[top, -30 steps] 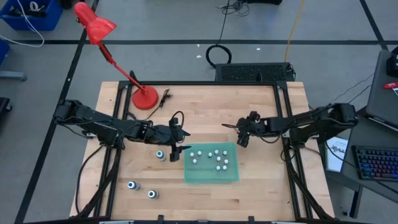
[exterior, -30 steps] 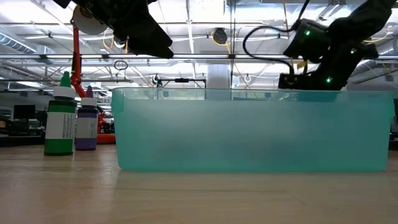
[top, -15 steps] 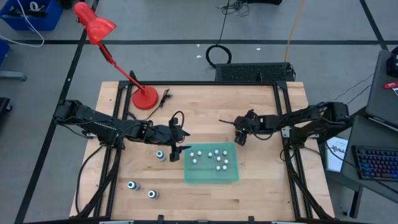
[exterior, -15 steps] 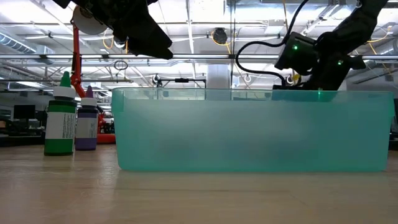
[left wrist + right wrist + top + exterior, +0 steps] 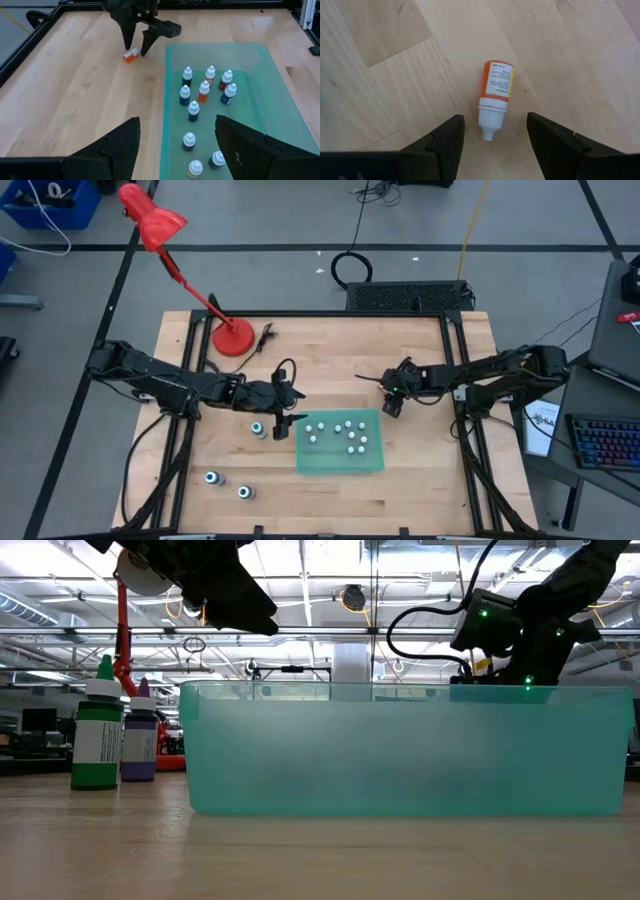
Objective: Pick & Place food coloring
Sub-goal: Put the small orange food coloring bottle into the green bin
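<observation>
right pincer (image 5: pixel 492 145) open, straddling fallen orange bottle (image 5: pixel 496 95).

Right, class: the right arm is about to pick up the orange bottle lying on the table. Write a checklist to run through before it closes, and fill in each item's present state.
1. Orange bottle lies between the right gripper fingers: ok, roughly centred, in the right wrist view.
2. Right fingers open and apart from the bottle: ok.
3. Bottle lying flat on bare table, nothing against it: ok.
4. Teal bin has free floor for another bottle: ok.
5. Left gripper out of the way: ok, it hangs open over the bin's edge.
6. Height of right fingertips above the table: ok, down close to it.
</observation>
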Motion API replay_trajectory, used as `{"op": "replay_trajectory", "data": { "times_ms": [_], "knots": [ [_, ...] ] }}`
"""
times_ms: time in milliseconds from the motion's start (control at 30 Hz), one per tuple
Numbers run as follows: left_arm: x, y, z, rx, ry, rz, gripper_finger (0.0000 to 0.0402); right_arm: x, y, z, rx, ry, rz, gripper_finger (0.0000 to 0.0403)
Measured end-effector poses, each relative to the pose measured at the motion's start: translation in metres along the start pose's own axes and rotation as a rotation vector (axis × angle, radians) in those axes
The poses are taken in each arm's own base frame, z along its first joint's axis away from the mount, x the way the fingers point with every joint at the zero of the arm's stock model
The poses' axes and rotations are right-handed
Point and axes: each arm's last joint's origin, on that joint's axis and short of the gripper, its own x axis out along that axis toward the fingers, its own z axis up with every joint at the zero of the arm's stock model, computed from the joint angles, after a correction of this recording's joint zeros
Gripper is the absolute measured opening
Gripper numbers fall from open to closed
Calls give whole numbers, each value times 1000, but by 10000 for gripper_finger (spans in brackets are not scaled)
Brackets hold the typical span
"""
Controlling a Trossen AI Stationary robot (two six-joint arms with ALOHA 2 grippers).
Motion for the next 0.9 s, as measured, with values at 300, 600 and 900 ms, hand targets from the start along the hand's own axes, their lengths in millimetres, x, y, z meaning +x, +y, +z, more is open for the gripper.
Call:
{"op": "replay_trajectory", "data": {
  "times_ms": [300,600,900],
  "knots": [
    [0,0,0,0,0,0,257,0,0,2,0,-28,-4,191],
    [0,0,0,0,0,0,258,1,-1,3,5,-30,-24,88],
    [0,0,0,-6,-1,0,257,1,-1,3,-35,-39,-23,31]
  ]
}}
